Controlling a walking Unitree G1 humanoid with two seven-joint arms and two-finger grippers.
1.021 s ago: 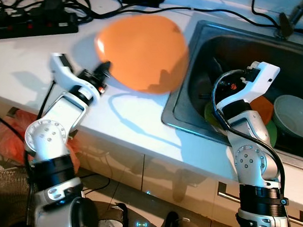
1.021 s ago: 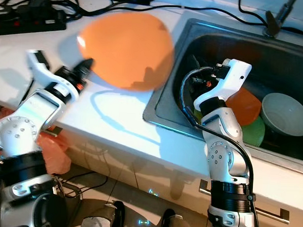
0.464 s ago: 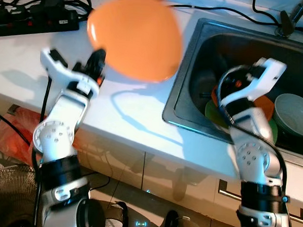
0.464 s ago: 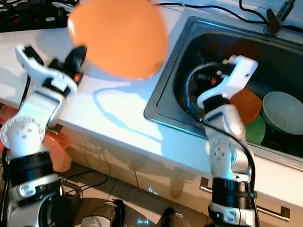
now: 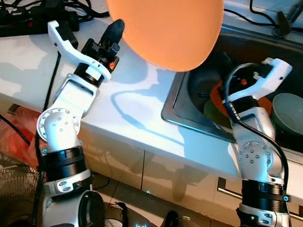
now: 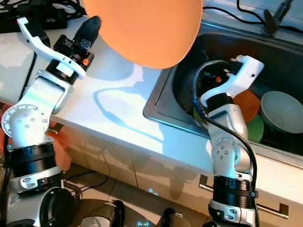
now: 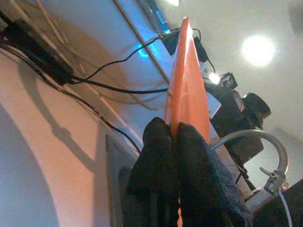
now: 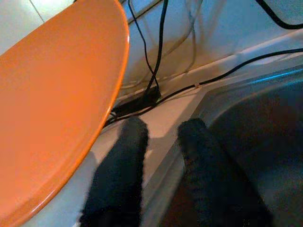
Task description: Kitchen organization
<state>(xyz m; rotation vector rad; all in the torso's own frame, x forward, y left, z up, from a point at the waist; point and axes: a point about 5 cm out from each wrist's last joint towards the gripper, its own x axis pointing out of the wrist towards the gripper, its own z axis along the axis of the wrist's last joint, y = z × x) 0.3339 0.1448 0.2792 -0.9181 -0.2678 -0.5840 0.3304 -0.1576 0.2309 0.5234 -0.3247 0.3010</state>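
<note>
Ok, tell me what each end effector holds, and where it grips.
Left end effector pinches the orange plate by its rim. Right end effector is open over the sink, holding nothing.

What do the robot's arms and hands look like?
Both arms are mostly white with round, bolted joints and black bands lower down. White brackets sit at the wrists, with looping black cables. The left hand and right hand each have two long, fuzzy black fingers.

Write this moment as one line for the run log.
left gripper: shut on orange plate, raised above counter | right gripper: open, over sink
</note>
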